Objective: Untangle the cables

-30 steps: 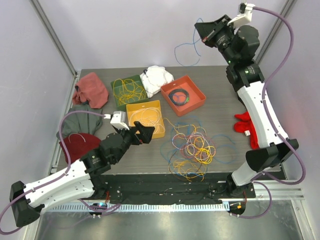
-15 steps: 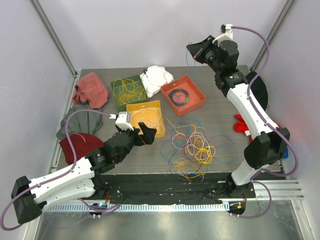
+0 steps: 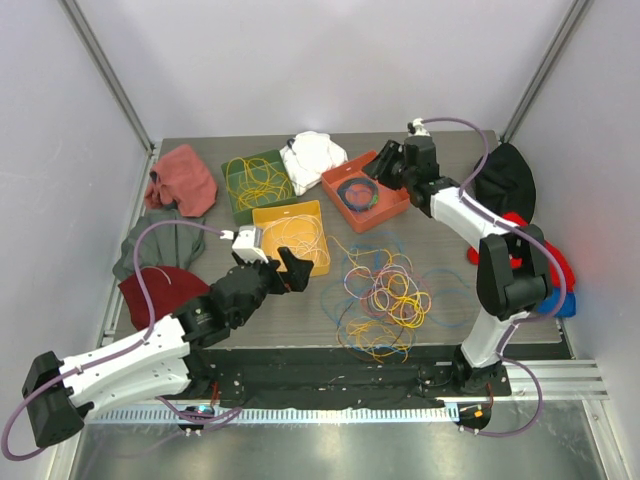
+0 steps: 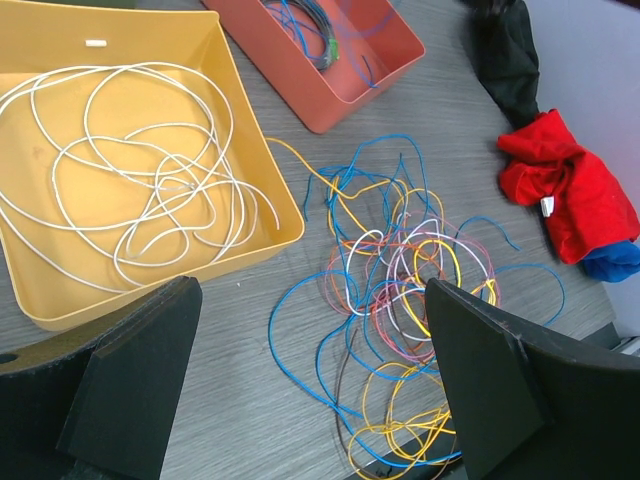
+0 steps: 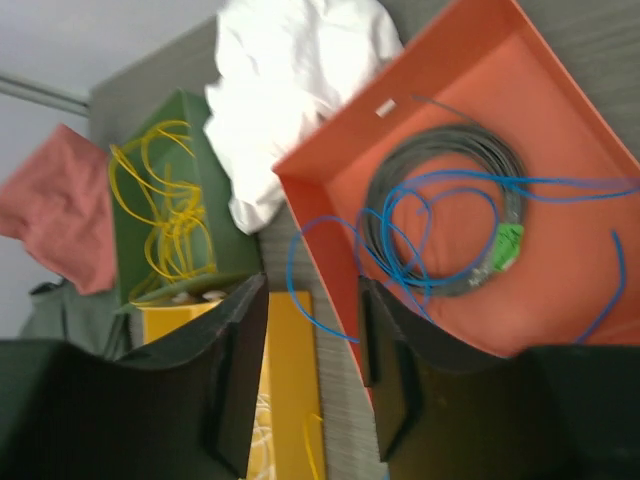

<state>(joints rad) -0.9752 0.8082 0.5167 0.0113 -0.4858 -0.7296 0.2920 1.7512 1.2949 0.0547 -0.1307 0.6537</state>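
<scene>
Starting at the left, the left gripper (image 3: 280,268) is hanging with its jaws spread wide and nothing between them, at about seven o'clock on the table beside the yellow tray (image 4: 60,40); it is sitting almost where it was a second ago. The cables (image 3: 385,295) are lying in a loose tangle at about five o'clock, yellow, blue, pink and white loops crossing one another, untouched. The real change is happening on the right. The right gripper (image 3: 380,172), which was raised high over the back edge a second ago with a blue cable (image 5: 420,215) dangling from it, is now sitting low over the orange tray (image 3: 390,212) at about one o'clock. Its jaws are parting, and the cable is lying inside on a dark coil. So one strand is looking sorted (the heap is still waiting). The wrist view here is blurring, so I cannot tell whether the cable's tail, looping out over the tray's edge, is still touching a finger (image 5: 235,370). The left fingers are cutting off the heap's near side in their own view.
</scene>
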